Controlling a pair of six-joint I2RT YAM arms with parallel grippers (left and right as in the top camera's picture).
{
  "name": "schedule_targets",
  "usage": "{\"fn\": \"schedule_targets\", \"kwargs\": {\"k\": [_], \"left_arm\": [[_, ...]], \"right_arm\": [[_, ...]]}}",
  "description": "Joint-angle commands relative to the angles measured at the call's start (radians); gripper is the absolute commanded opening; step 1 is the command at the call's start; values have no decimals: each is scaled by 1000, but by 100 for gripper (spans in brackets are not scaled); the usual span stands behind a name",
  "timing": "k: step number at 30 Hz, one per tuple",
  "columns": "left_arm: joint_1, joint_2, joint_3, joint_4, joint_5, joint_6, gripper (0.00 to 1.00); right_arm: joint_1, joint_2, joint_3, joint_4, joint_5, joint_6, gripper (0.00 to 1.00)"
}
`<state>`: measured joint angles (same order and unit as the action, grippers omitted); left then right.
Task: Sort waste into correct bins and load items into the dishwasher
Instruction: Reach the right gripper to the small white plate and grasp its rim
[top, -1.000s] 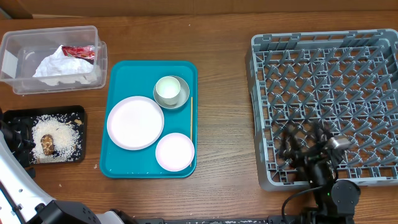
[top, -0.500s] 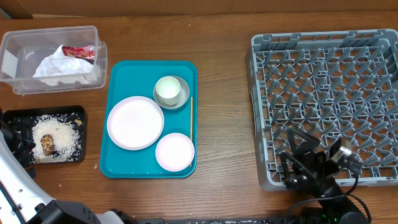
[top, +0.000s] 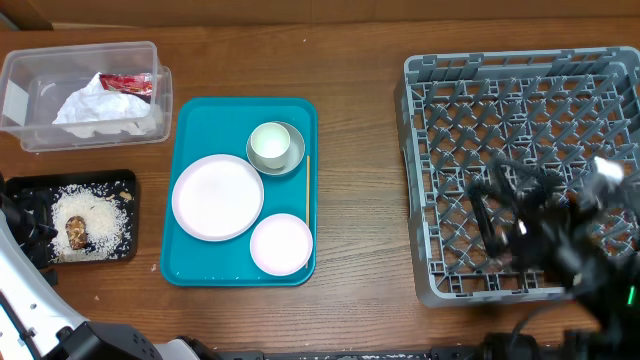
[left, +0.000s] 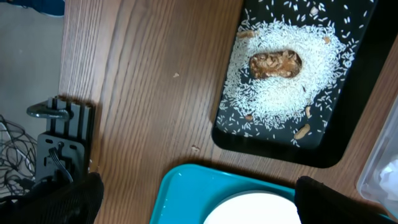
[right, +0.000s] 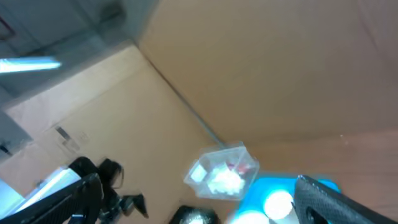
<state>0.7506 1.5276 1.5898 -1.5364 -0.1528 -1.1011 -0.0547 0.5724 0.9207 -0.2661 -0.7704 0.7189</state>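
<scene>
Overhead, the teal tray (top: 190, 125) sits mid-surface (top: 360, 150), carrying the large plate (top: 217, 197), the small plate (top: 281, 244) just below it, the bowl (top: 274, 146) up top and the thin wooden stick (top: 307, 186) along its right side. Far left, the clear tub (top: 30, 75) holds the crumpled napkin (top: 98, 108) and red wrapper (top: 127, 84); right below it, the black tray (top: 25, 187) has the rice (top: 98, 212) and brown lump (top: 76, 232). Over on the right, the right arm (top: 560, 240) is a blur above the dish rack (top: 520, 100). The right gripper (right: 196, 190) is spread wide, nothing in it. The left gripper (left: 196, 185) hangs near the black tray, wide apart too, empty.
</scene>
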Motion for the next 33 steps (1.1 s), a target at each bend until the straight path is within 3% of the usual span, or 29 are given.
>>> {"fn": "schedule_targets", "kwargs": {"k": [1, 4, 8, 10, 15, 18, 22, 33], "left_arm": [[2, 2, -4, 1, -4, -18, 100], [2, 2, -4, 1, -4, -18, 100], [2, 2, -4, 1, -3, -18, 100], [2, 2, -4, 0, -3, -18, 100], [2, 2, -4, 1, -3, -18, 100], [2, 2, -4, 1, -4, -18, 100], [2, 2, -4, 0, -3, -18, 100], [2, 2, -4, 1, -4, -18, 100]], "right_arm": [[61, 189, 157, -133, -155, -210, 99], [221, 312, 259, -309, -41, -357, 99], [581, 441, 305, -476, 470, -409, 99], [771, 520, 305, -492, 684, -409, 99], [1102, 780, 307, -397, 946, -410, 100], [1188, 972, 347, -363, 985, -408, 99], [1199, 1106, 410, -365, 898, -409, 100], [1199, 1237, 420, -231, 635, -401, 100]]}}
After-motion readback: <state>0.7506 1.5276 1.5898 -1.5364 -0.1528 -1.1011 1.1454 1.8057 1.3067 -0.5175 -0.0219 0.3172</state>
